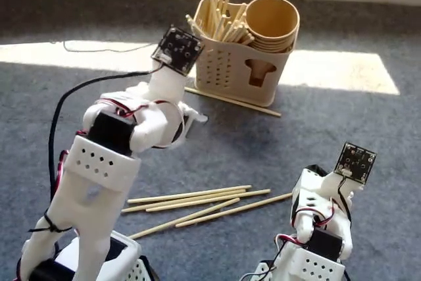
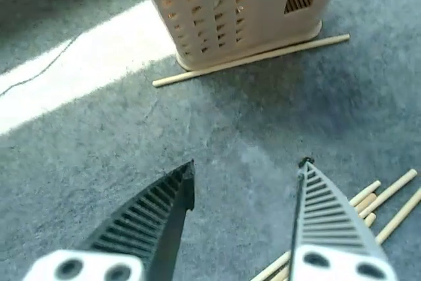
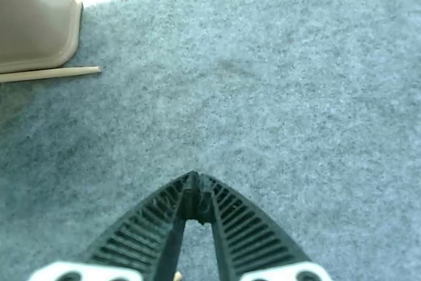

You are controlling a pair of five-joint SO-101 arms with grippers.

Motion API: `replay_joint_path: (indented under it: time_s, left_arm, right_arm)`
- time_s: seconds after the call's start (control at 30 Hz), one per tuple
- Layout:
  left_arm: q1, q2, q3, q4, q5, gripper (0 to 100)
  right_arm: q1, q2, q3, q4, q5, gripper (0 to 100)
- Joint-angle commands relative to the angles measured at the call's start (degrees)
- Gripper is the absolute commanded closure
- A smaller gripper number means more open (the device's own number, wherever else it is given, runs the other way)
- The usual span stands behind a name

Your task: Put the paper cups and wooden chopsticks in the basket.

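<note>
A cream basket point(image 1: 238, 70) stands at the back of the grey carpet, holding stacked paper cups point(image 1: 272, 24) and several wooden chopsticks point(image 1: 220, 11). One chopstick point(image 1: 231, 101) lies against the basket's front foot, also visible as chopstick point(image 2: 250, 60) below the basket point(image 2: 230, 11). Several more chopsticks point(image 1: 197, 205) lie loose between the two arms. My left gripper point(image 2: 247, 172) hangs open above bare carpet, between the basket and the loose chopsticks point(image 2: 388, 202). My right gripper point(image 3: 194, 192) is shut with nothing in it, over carpet right of the basket point(image 3: 33, 18).
A black cable point(image 1: 92, 47) trails across the sunlit strip of carpet at the back left. Open carpet stretches to the right of the basket and in front of it.
</note>
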Motion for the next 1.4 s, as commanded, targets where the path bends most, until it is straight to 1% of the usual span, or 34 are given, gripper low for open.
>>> replay_joint_path:
  time_s: [0.0, 0.13, 0.23, 0.33, 0.4, 0.57, 0.63, 0.83, 0.9, 1.13, 1.27, 1.37]
  left_arm:
    - [2.33, -1.54, 2.59, 0.35, -1.41, 76]
    - [4.0, -1.54, 5.32, 0.26, -1.41, 76]
    - [6.55, -1.54, 7.34, 0.26, -1.85, 76]
    - [10.51, -1.54, 10.86, 0.35, -8.0, 76]
    - [12.7, -1.27, 13.93, 0.26, -10.64, 76]
    - [16.22, -1.1, 19.12, -0.18, -11.16, 76]
    - [16.66, -1.1, 21.23, -2.73, -11.16, 76]
    - [16.75, -1.01, 28.53, -13.89, -11.16, 76]
    - [16.75, -0.92, 29.76, -16.26, -11.16, 76]
    - [16.75, -0.13, 30.81, -20.31, -11.08, 76]
    - [16.75, 7.43, 29.23, -22.95, -11.08, 76]
    - [16.31, 14.02, 25.89, -23.21, -11.08, 76]
  right_arm:
    - [0.57, -0.66, 6.29, 0.13, 0.53, 99.0]
    - [0.57, -0.66, 6.29, 0.13, 0.53, 99.0]
    - [0.57, -0.66, 6.29, 0.13, 0.53, 99.0]
    - [0.57, -0.66, 6.29, 0.13, 0.53, 99.0]
    - [0.57, -0.66, 6.29, 0.13, 0.53, 99.0]
    - [0.57, -0.66, 6.29, 0.13, 0.53, 99.0]
    - [0.57, -0.66, 6.29, 0.13, 0.53, 99.0]
    - [0.66, -0.66, 6.29, 0.13, 0.53, 99.0]
    - [0.66, -0.66, 6.29, 0.13, 0.53, 99.0]
    - [0.66, -0.66, 6.29, 0.13, 0.53, 99.0]
    - [0.66, -0.66, 6.29, 0.13, 0.53, 99.0]
    - [0.66, -0.66, 6.29, 0.13, 0.53, 99.0]
